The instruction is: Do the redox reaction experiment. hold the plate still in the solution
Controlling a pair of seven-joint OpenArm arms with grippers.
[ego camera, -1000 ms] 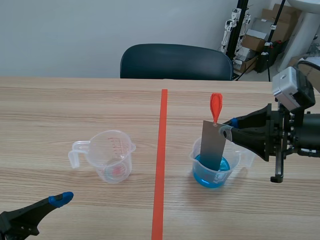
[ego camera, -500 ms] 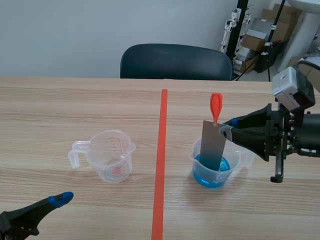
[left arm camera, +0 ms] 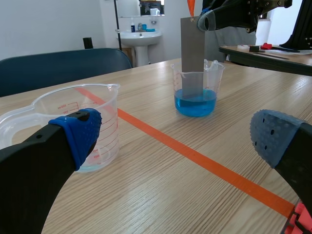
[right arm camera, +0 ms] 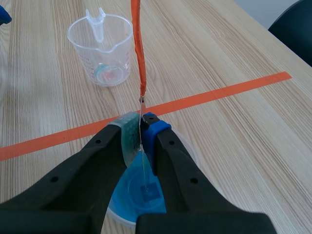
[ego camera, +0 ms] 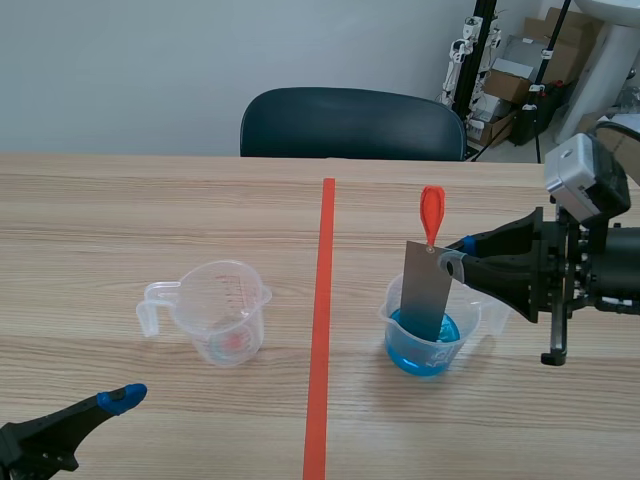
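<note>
Wooden table (ego camera: 150,200) | right gripper (ego camera: 452,262) pinches plate (ego camera: 422,290) at its 1 o'clock corner, dipped in beaker (ego camera: 470,325) | left gripper (left arm camera: 178,136) gaping, idle | risk: arm drift tips beaker

Red scale on measuring cup (left arm camera: 63,105), figures illegible

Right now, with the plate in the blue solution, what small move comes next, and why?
Probably none: hold the right hand steady. It is shut on the plate near its top, and the plate's lower end sits in the blue solution inside the cup.
</note>
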